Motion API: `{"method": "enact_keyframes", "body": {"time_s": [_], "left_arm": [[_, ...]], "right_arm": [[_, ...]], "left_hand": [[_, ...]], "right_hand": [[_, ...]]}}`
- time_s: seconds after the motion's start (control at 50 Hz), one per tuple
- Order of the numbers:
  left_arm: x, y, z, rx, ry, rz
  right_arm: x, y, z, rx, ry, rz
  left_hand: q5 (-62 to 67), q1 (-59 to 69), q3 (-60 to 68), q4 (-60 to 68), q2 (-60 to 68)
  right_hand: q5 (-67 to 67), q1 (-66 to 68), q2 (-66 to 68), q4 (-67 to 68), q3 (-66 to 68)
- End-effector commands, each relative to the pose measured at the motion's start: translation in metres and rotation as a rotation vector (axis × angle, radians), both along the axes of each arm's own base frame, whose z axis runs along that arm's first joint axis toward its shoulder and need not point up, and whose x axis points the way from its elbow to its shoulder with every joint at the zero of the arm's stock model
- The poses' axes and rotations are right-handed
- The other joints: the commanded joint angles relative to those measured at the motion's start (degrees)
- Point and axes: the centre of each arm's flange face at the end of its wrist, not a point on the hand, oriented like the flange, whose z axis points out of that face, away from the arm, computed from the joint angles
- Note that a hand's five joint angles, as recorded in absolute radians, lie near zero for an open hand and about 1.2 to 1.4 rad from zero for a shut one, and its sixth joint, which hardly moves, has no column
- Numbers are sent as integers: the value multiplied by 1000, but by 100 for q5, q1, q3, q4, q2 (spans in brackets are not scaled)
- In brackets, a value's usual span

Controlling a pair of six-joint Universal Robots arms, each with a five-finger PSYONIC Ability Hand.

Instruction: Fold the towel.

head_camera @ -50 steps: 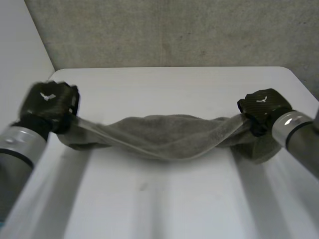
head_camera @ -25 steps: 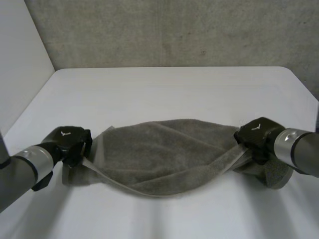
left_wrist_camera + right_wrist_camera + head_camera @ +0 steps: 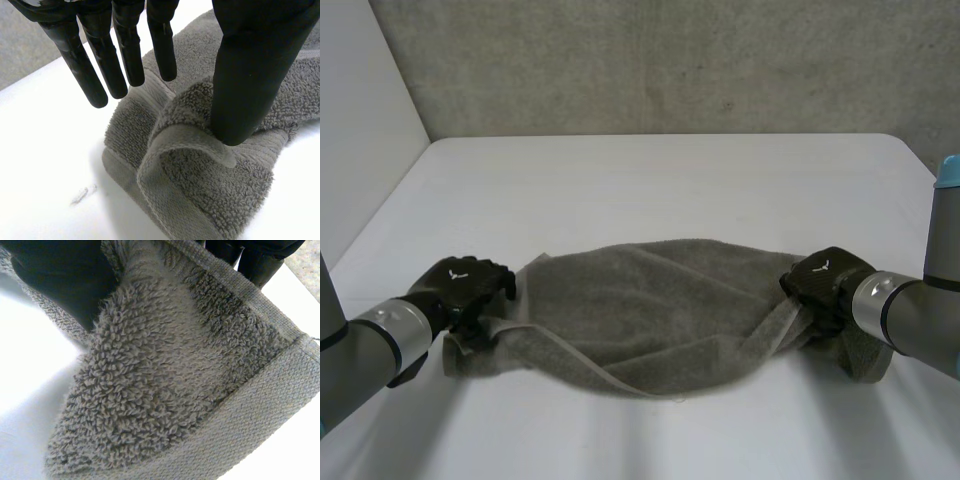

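A grey towel [image 3: 650, 305] lies bunched across the white table [image 3: 650, 180], its front edge folded over. My left hand [image 3: 460, 285] is at the towel's left end. In the left wrist view its fingers [image 3: 125, 50] stand straight and spread above the towel [image 3: 210, 190], and only the thumb [image 3: 250, 75] rests on a rumpled corner: the hand is open. My right hand [image 3: 820, 283] is at the towel's right end. In the right wrist view the thumb [image 3: 60, 275] and fingers [image 3: 255, 260] pinch a corner of the towel [image 3: 170, 380], which hangs from the grip.
A grey wall [image 3: 670, 60] runs behind the table's far edge. A white panel [image 3: 360, 140] stands along the left side. Bare tabletop lies beyond and in front of the towel.
Both hands have come down and toward the front, laying the stretched towel on the table. The left hand's fingers have straightened off the corner; the right hand keeps its pinch.
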Motion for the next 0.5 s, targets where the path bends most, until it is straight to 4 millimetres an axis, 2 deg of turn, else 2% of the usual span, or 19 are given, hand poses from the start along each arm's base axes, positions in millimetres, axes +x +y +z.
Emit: {"method": "enact_keyframes", "body": {"time_s": [0.02,0.14,0.18,0.2,0.22,0.24,0.26,0.36,0.4,0.42,0.44,0.46,0.5], "left_arm": [[-1,-2,-1,-20,-1,-4],[-9,-4,-17,-7,-8,-29],[-17,-6,-24,-10,-9,-52],[-17,-6,-24,-10,-9,-52],[-18,-10,-26,-18,-9,-56],[-18,-10,-26,-18,-9,-56],[-20,-15,-27,-30,-8,-58],[-25,-31,-24,-90,-31,-75],[-35,-45,-15,-175,-77,-121],[-35,-45,-15,-175,-77,-121],[-44,-53,-2,-249,-91,-149],[-44,-53,-2,-249,-91,-150],[-61,-78,40,-453,-83,-144]], "right_arm": [[0,2,-2,8,1,1],[-1,3,-5,13,4,0],[-1,3,-7,9,6,3],[-1,3,-7,9,6,3],[-1,2,-6,4,10,5],[-1,2,-6,4,10,5],[0,-1,-6,-2,12,9],[4,-17,1,-53,3,8],[11,-37,17,-155,-21,9],[11,-37,17,-156,-21,9],[18,-49,33,-248,-49,12],[18,-49,33,-249,-49,12],[33,-76,80,-516,-124,-7]], "left_hand": [[448,424,429,437,436],[768,744,749,757,755],[2155,2131,2136,2144,2142],[2164,2140,2145,2153,2151],[3496,3472,3477,3485,3484],[3510,3486,3491,3498,3497],[4807,4782,4787,4795,4794],[4820,4796,4801,4808,4807],[4820,4796,4801,4808,4807],[4820,4796,4801,4808,4807],[4820,4796,4801,4808,4807],[4820,4796,4801,4808,4807],[4820,4796,4801,4808,4807]], "right_hand": [[1368,2466,1263,1153,1193],[1368,2466,1263,1153,1193],[1368,2466,1263,1153,1193],[1368,2466,1263,1153,1193],[1368,2466,1263,1153,1193],[1368,2466,1263,1153,1193],[1368,2466,1263,1153,1193],[1368,2466,1263,1153,1193],[1368,2466,1263,1153,1193],[1368,2466,1263,1153,1193],[1368,2466,1263,1153,1193],[1368,2466,1263,1153,1193],[1368,2466,1263,1153,1193]]}}
